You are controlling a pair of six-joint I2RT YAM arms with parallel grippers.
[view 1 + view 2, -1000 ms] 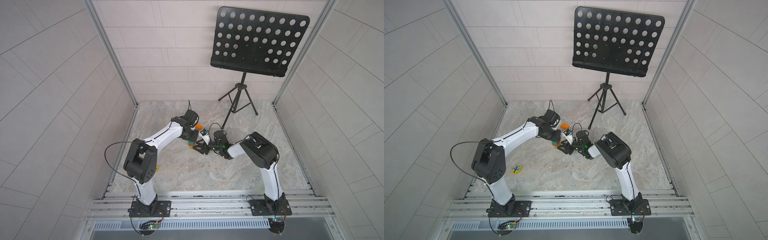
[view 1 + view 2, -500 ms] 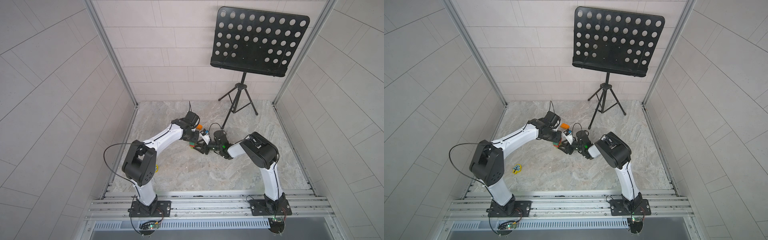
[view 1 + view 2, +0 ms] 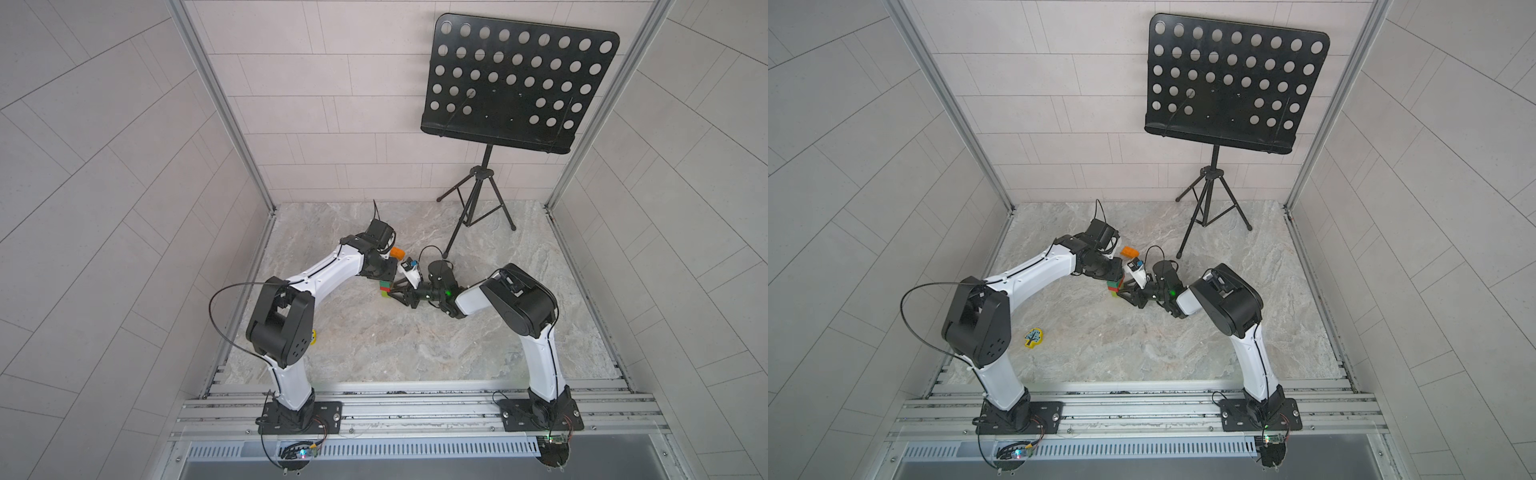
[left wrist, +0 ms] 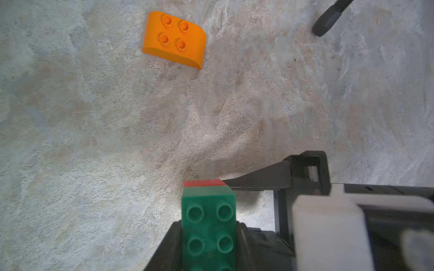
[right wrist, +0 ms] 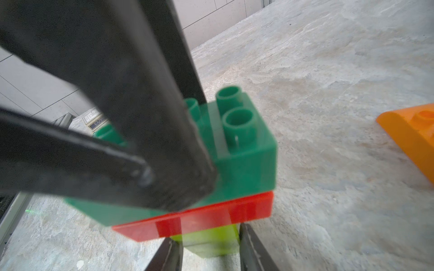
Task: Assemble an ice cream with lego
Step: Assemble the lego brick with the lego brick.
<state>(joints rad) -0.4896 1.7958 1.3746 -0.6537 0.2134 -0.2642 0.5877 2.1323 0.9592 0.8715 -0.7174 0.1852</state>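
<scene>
Kept the left gripper clamped on the dark green brick topping the ice cream, narrowed the right gripper around its lime-green stem, perhaps already touching, thus steadying for the orange brick lying apart from it.

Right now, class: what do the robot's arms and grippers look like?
The left arm and right arm have white shells and bulky black joints. A black cable loops off the left one. The left gripper and right gripper have black tapering fingers; a green light glows near the right wrist.
</scene>
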